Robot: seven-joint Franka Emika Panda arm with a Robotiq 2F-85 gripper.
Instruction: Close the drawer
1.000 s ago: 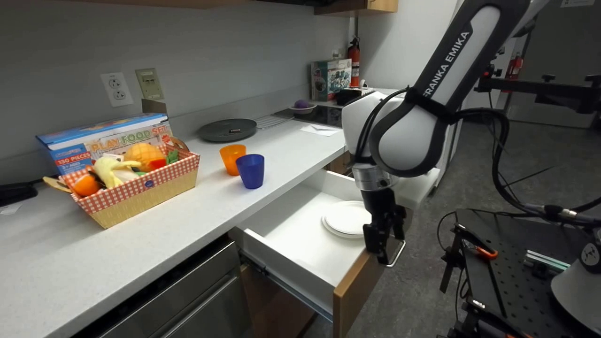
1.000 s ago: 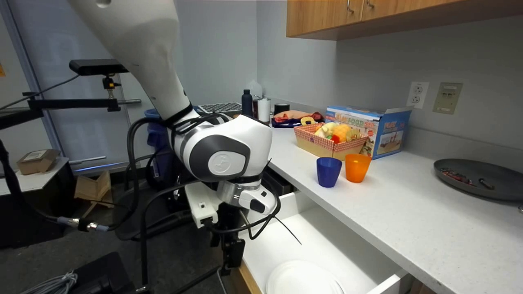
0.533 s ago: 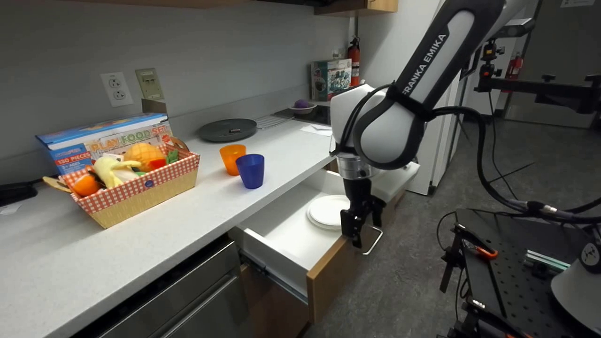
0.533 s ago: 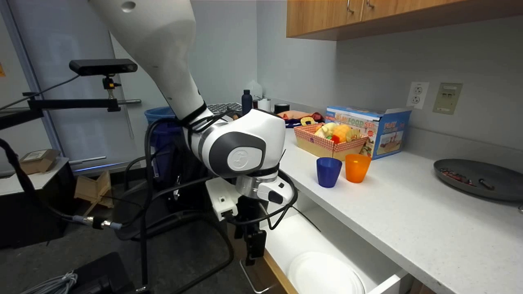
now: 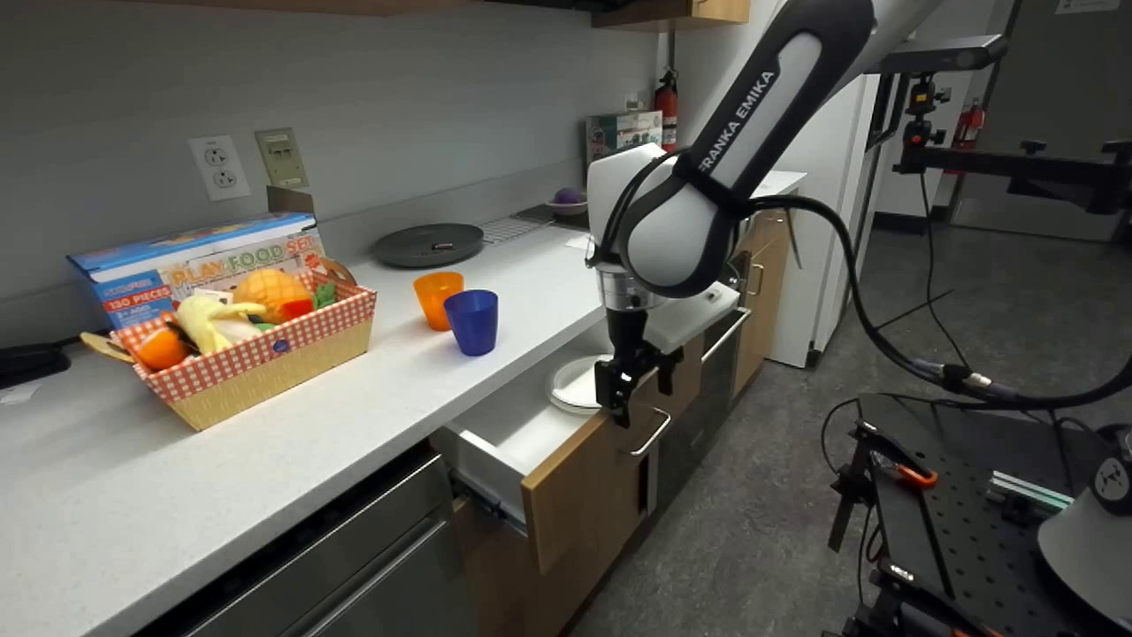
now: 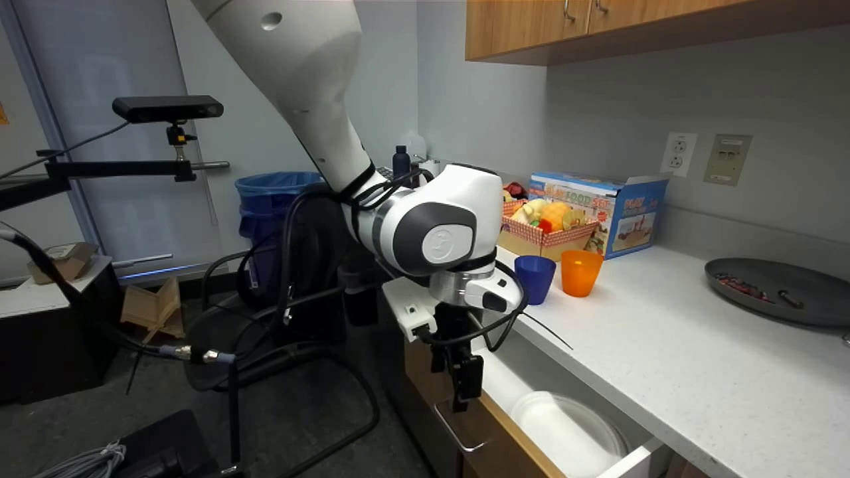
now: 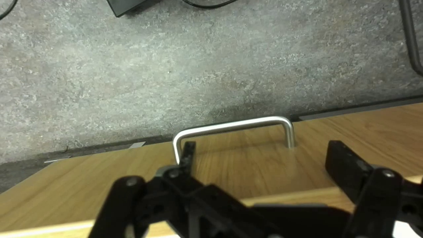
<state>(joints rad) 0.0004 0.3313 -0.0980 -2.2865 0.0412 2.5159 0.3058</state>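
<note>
Partly open beneath the worktop (image 5: 292, 469), the wood-fronted drawer (image 5: 566, 478) holds white plates (image 5: 573, 387). The gripper (image 7: 262, 152), fingers (image 7: 345, 162) spread and pinching nothing, hangs at the top edge of the front panel (image 7: 244, 168) near the metal handle (image 7: 233, 126), presumably because pushing the panel inward needs no grasp; whether it touches is unclear.

The wrist view blurs the hand (image 7: 262, 158); pale light brightens the floor (image 7: 148, 69).

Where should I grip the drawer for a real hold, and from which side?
Likely mid-bar on the metal handle, from the room side, closing the claw above and below: the level bar stands off the drawer between bent ends. The open jaws lie along it, so turn them first.
</note>
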